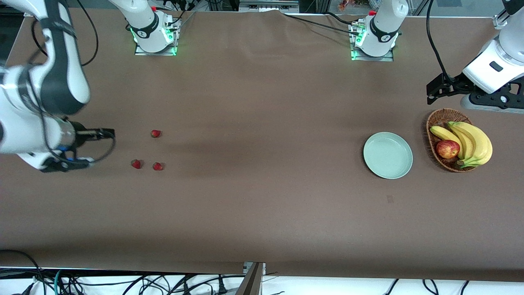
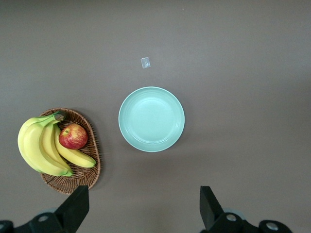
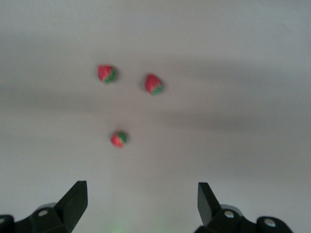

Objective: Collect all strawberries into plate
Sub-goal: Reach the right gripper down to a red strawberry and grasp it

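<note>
well apart from the plate (image 1: 387, 155), toward my right arm's end of the tabletop (image 1: 262, 205), lie three strawberries (image 1: 155, 133). my right tool (image 3: 141, 204) hangs spread near them, ready to pick; my left tool (image 2: 144, 206) waits spread near the plate.

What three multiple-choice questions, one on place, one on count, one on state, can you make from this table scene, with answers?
1. Where do the small red strawberries lie?
A. in the woven wicker basket
B. on the table toward the right arm's end
C. on the plate

2. How many strawberries are there?
A. two
B. three
C. five

3. What state is the round pale mint-green plate in?
A. empty
B. holding an apple
C. overturned

Answers: 1 B, they sit on the brown table near the right gripper. 2 B, three berries show. 3 A, nothing lies on it.
</note>
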{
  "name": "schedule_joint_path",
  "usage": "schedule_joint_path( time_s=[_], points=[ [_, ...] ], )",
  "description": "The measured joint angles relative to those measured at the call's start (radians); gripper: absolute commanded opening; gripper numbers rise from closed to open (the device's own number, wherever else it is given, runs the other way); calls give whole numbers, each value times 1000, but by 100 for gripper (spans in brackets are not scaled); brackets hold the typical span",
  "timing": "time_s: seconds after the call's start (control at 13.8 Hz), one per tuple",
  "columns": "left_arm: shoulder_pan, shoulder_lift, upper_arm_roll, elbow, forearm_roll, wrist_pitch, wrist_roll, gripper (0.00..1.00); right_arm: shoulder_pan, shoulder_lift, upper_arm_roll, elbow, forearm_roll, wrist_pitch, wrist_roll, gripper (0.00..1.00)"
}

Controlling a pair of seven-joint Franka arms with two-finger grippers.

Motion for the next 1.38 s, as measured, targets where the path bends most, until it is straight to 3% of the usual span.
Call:
schedule_joint_path(
  time_s=[0.43, 0.94, 1.01, 1.16, 1.23, 1.38],
  points=[
    [-1, 0, 0, 2, 0, -3, 0, 100, 43, 174, 2, -85, 71, 323, 24, 100],
    [-7, 0, -4, 2, -1, -3, 0, 100, 77, 198, 2, -231, 71, 583, 32, 100],
    [-7, 0, -5, 2, -1, -3, 0, 100, 77, 198, 2, -238, 71, 592, 32, 97],
    [-7, 0, -6, 2, -1, -4, 0, 100, 78, 200, 2, -244, 71, 597, 32, 62],
    [-7, 0, -6, 2, -1, -4, 0, 100, 78, 202, 2, -245, 71, 598, 32, 50],
    [-7, 0, -6, 2, -1, -4, 0, 100, 78, 206, 2, -246, 71, 602, 32, 42]
  ],
)
